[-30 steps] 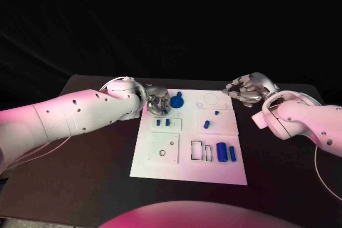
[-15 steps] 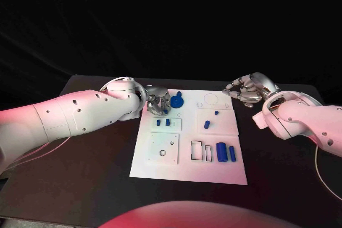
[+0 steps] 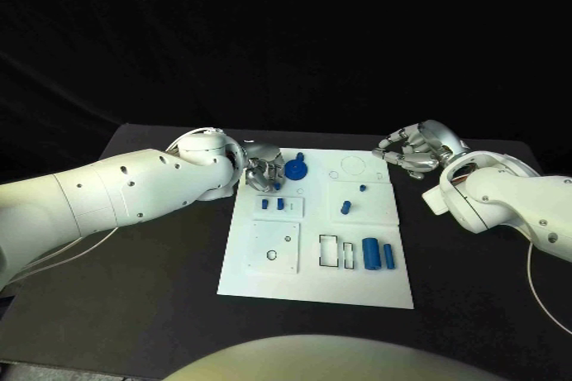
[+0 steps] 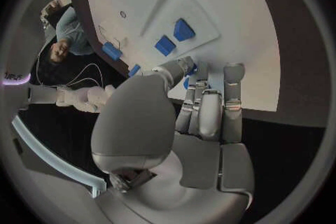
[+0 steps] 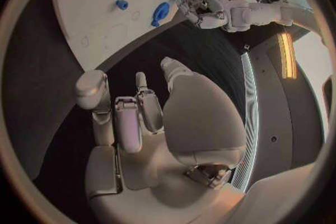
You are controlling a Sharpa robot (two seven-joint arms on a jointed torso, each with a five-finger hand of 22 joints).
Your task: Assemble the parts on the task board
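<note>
1. We see the white task board (image 3: pixel 312 269) lying in the middle of the black table (image 3: pixel 143 290), with blue parts scattered over it: two cylinders (image 3: pixel 378 254) near its right edge, a small peg (image 3: pixel 345 207) toward the centre, and a larger round piece (image 3: pixel 294 168) near its far-left corner.
2. Our left hand (image 3: pixel 262 173) sits at the board's far-left corner, fingers curled around a small blue part (image 4: pixel 190 69) (the grip looks like a pinch, judged from the wrist view), likely to seat it in a nearby recess.
3. Our right hand (image 3: pixel 412 151) hovers off the board's far-right corner, fingers curled in on nothing, apparently kept clear to leave room.
4. Two small blue blocks (image 3: pixel 273 205) stand on the raised plate just beside the left hand and could obstruct its approach.
</note>
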